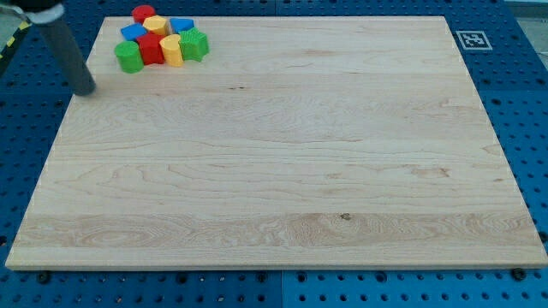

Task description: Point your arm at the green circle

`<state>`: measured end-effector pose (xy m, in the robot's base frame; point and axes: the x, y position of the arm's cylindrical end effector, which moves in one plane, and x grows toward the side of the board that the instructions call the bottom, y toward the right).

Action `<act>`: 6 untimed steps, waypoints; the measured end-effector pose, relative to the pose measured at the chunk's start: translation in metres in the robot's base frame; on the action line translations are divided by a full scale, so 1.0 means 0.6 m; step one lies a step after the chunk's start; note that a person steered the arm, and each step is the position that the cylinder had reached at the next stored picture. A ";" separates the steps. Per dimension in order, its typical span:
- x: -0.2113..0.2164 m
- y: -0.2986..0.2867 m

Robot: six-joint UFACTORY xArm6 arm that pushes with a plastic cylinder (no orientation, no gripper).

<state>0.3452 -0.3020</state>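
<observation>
Seven or so small blocks sit bunched together at the board's (274,171) far left corner. On the near left edge of that bunch stands the green circle (128,56), a short upright cylinder. Just right of it is a red block (151,49), touching or nearly so, then a yellow block (171,50) and a second green block (194,44) of a lobed shape. Behind them lie a blue block (133,32), another yellow one (156,24), a blue one (181,25) and, farthest back, a red one (143,13).

My tip (84,91) rests at the board's left edge, left of and a little nearer than the green circle, close to it but apart. It is a plain rod with nothing to open or close, and it holds nothing. A marker tag (470,39) sits off the board's far right corner.
</observation>
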 end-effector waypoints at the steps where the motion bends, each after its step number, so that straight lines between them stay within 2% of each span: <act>1: -0.007 -0.004; 3: -0.024 -0.005; 5: -0.135 0.000; 6: -0.135 0.000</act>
